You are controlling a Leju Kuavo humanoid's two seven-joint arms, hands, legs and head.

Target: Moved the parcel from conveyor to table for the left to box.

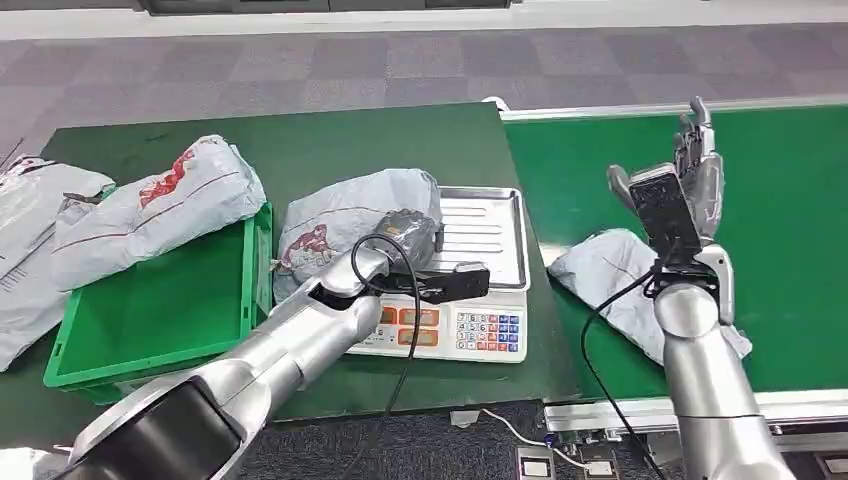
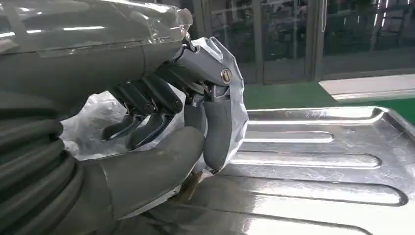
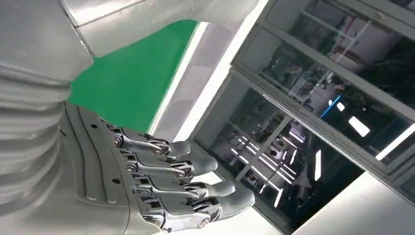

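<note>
A grey parcel [image 1: 345, 215] with red print lies on the steel tray [image 1: 495, 235] of a weighing scale on the dark green table. My left hand [image 1: 408, 240] grips its near right end. In the left wrist view the dark fingers [image 2: 147, 110] curl into the grey plastic of the parcel [image 2: 232, 98], just over the ribbed tray [image 2: 323, 161]. My right hand [image 1: 688, 175] is raised above the green conveyor [image 1: 790, 230], fingers spread [image 3: 191, 188] and holding nothing. A second grey parcel [image 1: 605, 275] lies on the belt just left of my right forearm.
A green crate [image 1: 160, 305] stands left of the scale, with a grey and red parcel [image 1: 150, 205] lying across its far rim. More grey bags [image 1: 30, 235] are piled at the far left. The scale's keypad [image 1: 485, 330] faces me. Cables hang near the table's front edge.
</note>
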